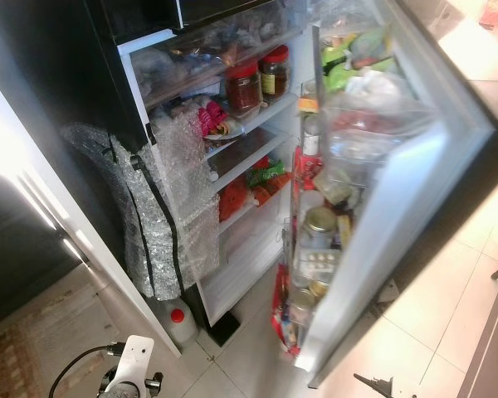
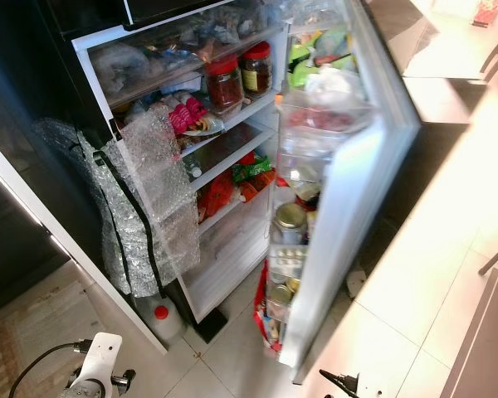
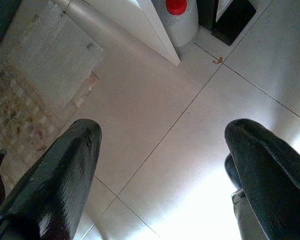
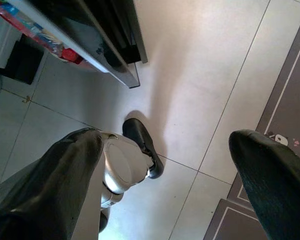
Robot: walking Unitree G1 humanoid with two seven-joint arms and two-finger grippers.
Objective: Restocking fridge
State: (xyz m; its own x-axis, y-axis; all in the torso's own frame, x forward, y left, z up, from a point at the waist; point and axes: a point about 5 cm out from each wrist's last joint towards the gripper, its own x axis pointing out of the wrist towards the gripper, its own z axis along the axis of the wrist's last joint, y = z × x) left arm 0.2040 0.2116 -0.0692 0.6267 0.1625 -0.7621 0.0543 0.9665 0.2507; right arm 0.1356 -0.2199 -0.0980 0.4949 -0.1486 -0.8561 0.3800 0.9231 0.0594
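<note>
Both grippers hang low, fingers apart and empty: left gripper, right gripper over floor tiles. Fridge stands ahead, door swung wide, presumably for shelf access.

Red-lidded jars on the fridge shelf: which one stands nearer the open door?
The smaller amber jar, beside the door; the larger jar of red contents stands on its other side, toward the fridge's hinge-free edge.

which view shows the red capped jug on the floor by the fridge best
The left eye view: the red-capped jug stands partly hidden on the floor tiles beside the bubble wrap. The right eye view shows it about the same size and partly hidden behind the white panel. The left wrist view catches its cap and shoulder, cropped at the frame edge.
</note>
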